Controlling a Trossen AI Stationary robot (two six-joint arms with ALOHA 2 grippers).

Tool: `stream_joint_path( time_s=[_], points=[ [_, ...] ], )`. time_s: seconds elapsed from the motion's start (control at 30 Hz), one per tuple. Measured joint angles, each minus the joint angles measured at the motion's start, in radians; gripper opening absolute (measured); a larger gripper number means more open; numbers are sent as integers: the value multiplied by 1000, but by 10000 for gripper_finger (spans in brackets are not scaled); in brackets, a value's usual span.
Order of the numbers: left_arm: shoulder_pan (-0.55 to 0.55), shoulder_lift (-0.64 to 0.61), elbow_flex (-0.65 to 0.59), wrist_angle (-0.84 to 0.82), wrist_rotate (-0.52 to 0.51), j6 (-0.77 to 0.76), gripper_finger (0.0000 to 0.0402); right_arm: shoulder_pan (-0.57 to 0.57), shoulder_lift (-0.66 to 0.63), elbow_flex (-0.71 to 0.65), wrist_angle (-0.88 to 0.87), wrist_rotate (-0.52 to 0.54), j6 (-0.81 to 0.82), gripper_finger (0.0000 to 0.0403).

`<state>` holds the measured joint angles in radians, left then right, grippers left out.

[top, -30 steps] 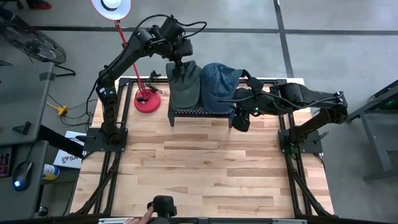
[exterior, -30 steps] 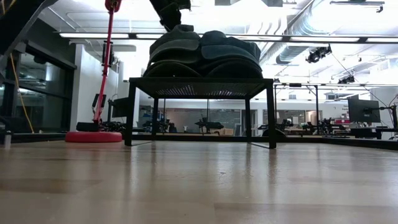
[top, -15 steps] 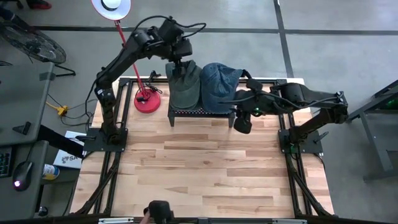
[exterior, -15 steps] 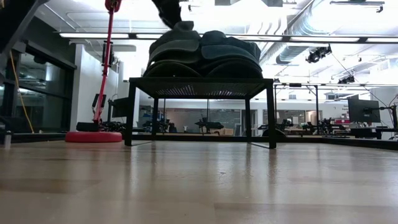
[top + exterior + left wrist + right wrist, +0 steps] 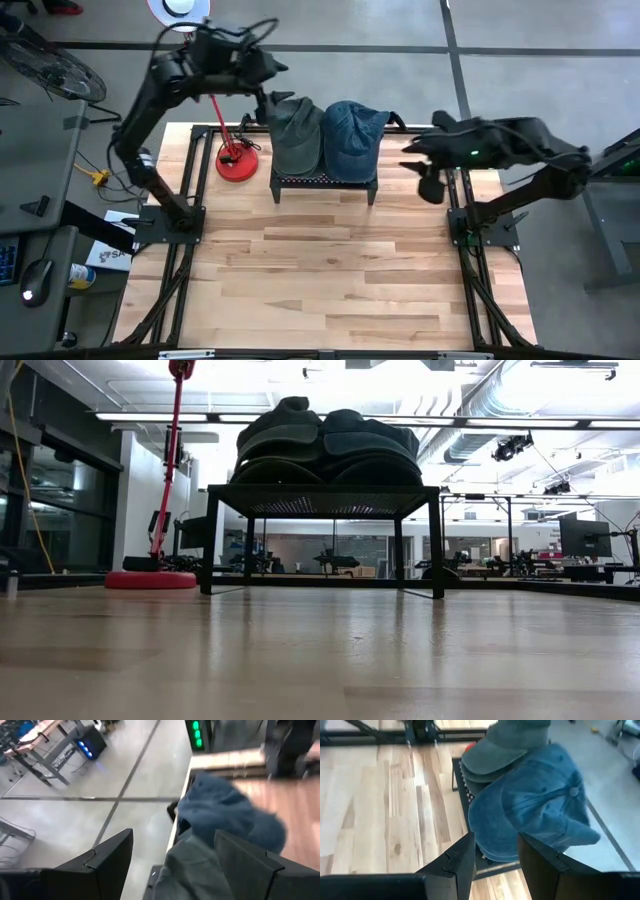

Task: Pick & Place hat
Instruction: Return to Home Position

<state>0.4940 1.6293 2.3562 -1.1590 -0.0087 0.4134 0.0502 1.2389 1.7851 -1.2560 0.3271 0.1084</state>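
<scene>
Since a second ago we log both arms drawn back from the shelf [image 5: 325, 181]. The left gripper [image 5: 266, 97] is off the gray caps [image 5: 297, 135] and the right gripper [image 5: 431, 186] is out to the shelf's right. Both jaws are spread and hold nothing. The blue caps [image 5: 350, 135] sit stacked, touching the gray. The low view hides both grippers, and we cannot count the caps in each stack.

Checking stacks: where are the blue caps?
High view: the blue caps sit on the black shelf at the table's far edge, right of the gray caps.
</scene>
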Motion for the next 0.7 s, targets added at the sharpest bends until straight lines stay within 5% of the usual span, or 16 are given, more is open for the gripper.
stream_joint_path(
  time_s=[0.2, 0.5, 0.7],
  points=[
    [-33, -85, 0, 3, -5, -205, 276, 0, -88, 0, -2, 20, 70, 139],
    [-30, -229, -2, -239, -2, -238, 276, -11, -204, 1, -58, 7, 329, 139],
    [-30, -282, -31, -365, 78, -229, 276, -11, -258, -54, -60, 68, 338, 139]
  ],
)
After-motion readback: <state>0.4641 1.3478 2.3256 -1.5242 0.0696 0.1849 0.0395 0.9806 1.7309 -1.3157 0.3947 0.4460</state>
